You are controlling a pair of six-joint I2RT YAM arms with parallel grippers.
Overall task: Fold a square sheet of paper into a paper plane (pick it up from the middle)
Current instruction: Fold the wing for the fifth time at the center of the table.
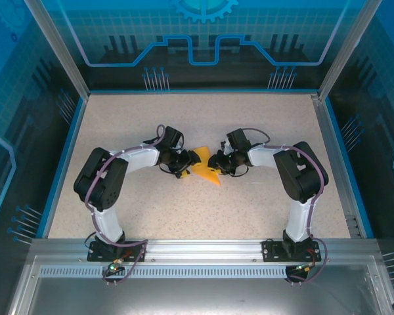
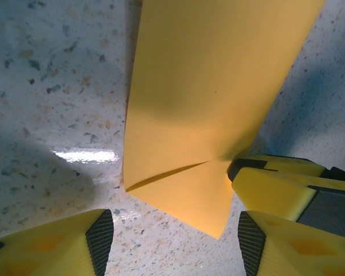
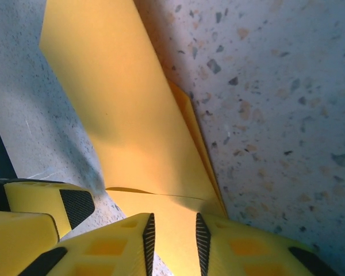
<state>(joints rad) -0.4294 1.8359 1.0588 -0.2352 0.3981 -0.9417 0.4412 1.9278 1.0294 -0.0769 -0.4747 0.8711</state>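
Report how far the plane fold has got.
Done: the orange sheet is already folded into a layered, tapered shape with overlapping flaps. In hand: the right pincer straddles its near end, grip unclear; the left pincer stands open by a corner. Left: no finished dart with wings and ridge yet.

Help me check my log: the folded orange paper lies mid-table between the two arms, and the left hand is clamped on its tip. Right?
Not quite. The left hand is open, not clamped: the left wrist view shows its fingers apart on either side of the folded orange paper, off its tip. The rest holds.
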